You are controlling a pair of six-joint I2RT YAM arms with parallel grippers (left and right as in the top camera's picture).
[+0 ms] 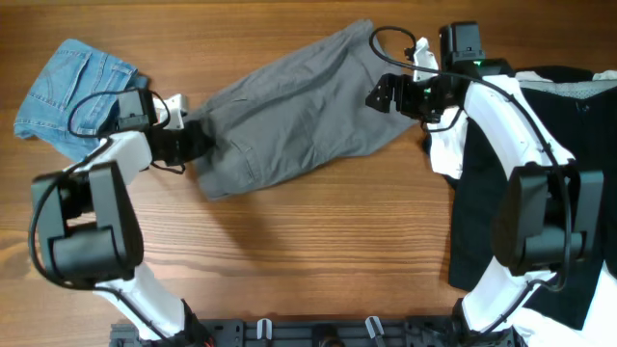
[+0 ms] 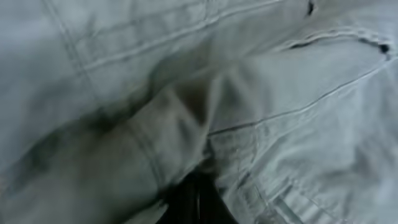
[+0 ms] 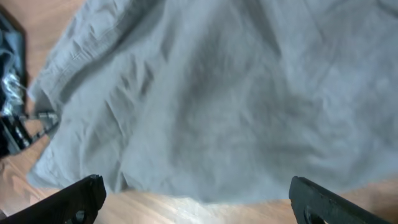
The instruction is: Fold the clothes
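Observation:
A grey garment (image 1: 289,116) lies spread diagonally across the middle of the table. My left gripper (image 1: 198,143) is at its lower left end and is shut on a bunched fold of it. In the left wrist view the grey cloth (image 2: 249,93) fills the frame, with a dark finger (image 2: 194,200) buried in it at the bottom. My right gripper (image 1: 376,96) is at the garment's right edge. In the right wrist view its fingers (image 3: 199,205) are wide open and empty over bare wood, with the grey garment's (image 3: 217,93) hem just ahead.
Folded blue jeans (image 1: 77,87) lie at the far left, behind the left arm. A pile of black clothes (image 1: 549,193) with some white fabric (image 1: 445,154) covers the right side under the right arm. Cables run along both arms.

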